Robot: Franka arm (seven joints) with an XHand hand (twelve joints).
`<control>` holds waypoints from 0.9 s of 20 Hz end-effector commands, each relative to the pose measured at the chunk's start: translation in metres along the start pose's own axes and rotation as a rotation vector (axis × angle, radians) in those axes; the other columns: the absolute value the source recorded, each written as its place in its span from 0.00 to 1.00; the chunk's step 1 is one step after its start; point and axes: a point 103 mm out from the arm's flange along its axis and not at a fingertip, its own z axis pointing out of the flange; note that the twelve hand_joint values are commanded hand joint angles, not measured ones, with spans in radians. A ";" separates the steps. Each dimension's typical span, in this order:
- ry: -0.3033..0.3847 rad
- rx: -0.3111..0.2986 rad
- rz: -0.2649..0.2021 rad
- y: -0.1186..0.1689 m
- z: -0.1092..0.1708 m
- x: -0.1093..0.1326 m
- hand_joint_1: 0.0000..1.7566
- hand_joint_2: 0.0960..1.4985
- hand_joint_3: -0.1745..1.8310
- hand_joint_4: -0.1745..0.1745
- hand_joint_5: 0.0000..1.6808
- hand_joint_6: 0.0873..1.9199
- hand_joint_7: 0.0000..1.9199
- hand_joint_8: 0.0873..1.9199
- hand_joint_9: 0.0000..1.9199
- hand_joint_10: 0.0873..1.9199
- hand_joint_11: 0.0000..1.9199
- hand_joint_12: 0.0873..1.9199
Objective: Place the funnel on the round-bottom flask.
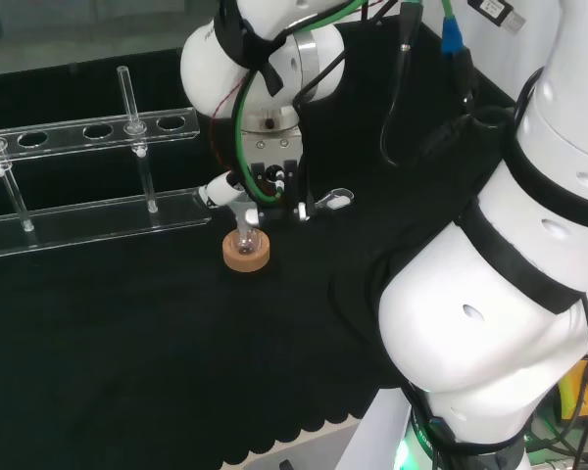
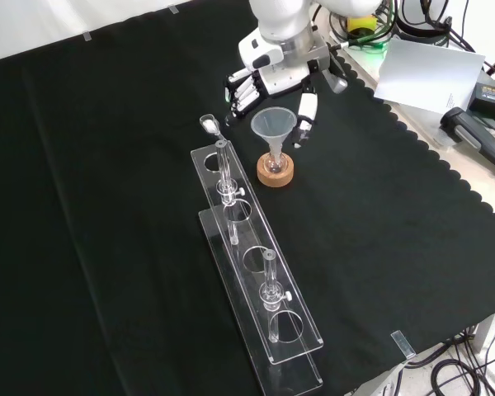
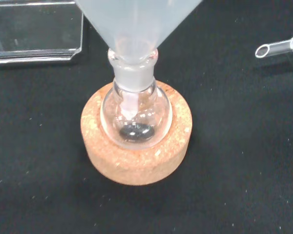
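Bench cloth (image 2: 107, 206) is black with a scalloped edge. On it: cork ring (image 3: 136, 161) carrying the round-bottom flask (image 3: 136, 114), clear tube rack (image 2: 260, 297) just beside the ring, small clear glass piece (image 2: 208, 124) near the rack's far end in the front view.

Small flask (image 1: 245, 241) on cork ring (image 1: 246, 254) beneath robot hand (image 1: 274, 186).

Black cloth (image 2: 107, 247) with a scalloped edge is covering the bench. In the front view, a white sheet (image 2: 425, 74) is lying at two o'clock beyond the cloth, cables (image 2: 458, 375) are trailing at five o'clock, and a pale wall (image 2: 66, 25) is showing at eleven o'clock.
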 end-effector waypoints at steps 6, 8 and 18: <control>0.006 0.026 -0.021 -0.011 -0.038 -0.002 0.15 0.36 0.11 0.40 0.00 0.00 0.02 0.28 0.00 0.32 0.00 0.48; -0.012 0.009 -0.020 -0.015 -0.051 -0.004 0.15 0.36 0.11 0.39 0.00 0.00 0.02 0.28 0.00 0.31 0.00 0.47; -0.042 -0.019 -0.060 -0.036 -0.095 -0.013 0.15 0.37 0.10 0.38 0.00 0.00 0.02 0.29 0.00 0.33 0.00 0.45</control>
